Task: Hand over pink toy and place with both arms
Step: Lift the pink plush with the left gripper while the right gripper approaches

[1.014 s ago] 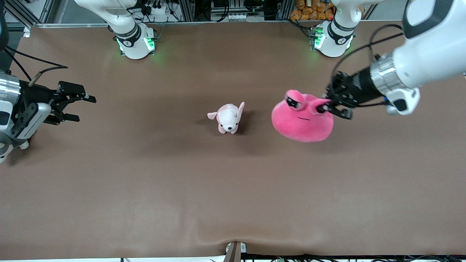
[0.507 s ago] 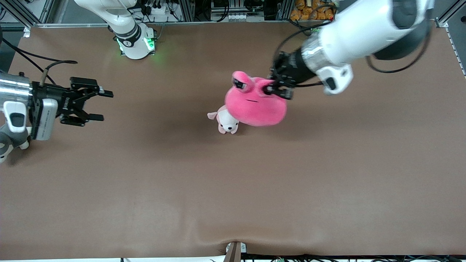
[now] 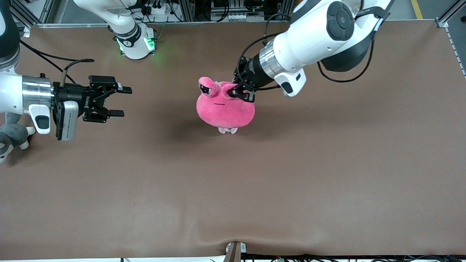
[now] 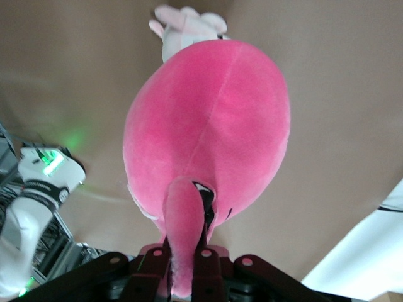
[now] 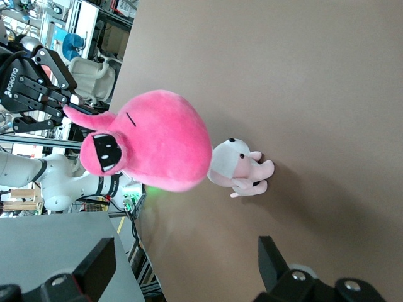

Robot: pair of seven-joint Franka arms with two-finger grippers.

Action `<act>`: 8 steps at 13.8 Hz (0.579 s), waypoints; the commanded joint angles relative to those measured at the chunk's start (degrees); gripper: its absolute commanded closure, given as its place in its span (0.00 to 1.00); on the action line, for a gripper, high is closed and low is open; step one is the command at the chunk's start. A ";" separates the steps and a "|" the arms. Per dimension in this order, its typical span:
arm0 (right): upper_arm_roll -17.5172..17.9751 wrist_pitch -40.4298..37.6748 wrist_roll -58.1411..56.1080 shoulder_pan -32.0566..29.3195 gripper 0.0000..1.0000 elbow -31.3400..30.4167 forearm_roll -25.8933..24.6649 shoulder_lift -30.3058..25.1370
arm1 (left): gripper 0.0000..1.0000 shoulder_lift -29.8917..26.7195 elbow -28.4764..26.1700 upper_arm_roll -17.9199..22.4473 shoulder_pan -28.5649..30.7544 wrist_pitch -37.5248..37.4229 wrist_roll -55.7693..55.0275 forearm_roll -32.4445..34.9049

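Fingers, left gripper (image 3: 243,95): clenched on one ear of the pink toy (image 3: 225,109), dangling mid-desk.
Fingers, right gripper (image 3: 120,101): spread, empty, pointing straight at it, well apart.

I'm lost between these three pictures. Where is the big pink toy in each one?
Front view: the pink toy hangs over the table's middle, one ear pinched in the left gripper.
Left wrist view: the pink toy fills the centre, its ear running down into the fingers.
Right wrist view: the pink toy hangs mid-picture.
Shared landmark: the small puppy plush on the table under the toy.
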 commanded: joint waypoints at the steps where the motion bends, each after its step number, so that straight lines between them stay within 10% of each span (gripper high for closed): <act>1: -0.15 0.26 -4.55 2.95 0.00 0.24 1.33 -0.68 | 1.00 3.55 4.73 0.35 -3.03 2.21 -3.55 0.93; 8: -0.33 2.01 -13.90 10.34 0.00 0.06 1.51 -0.85 | 1.00 7.86 4.92 0.53 -6.46 14.25 -10.32 1.02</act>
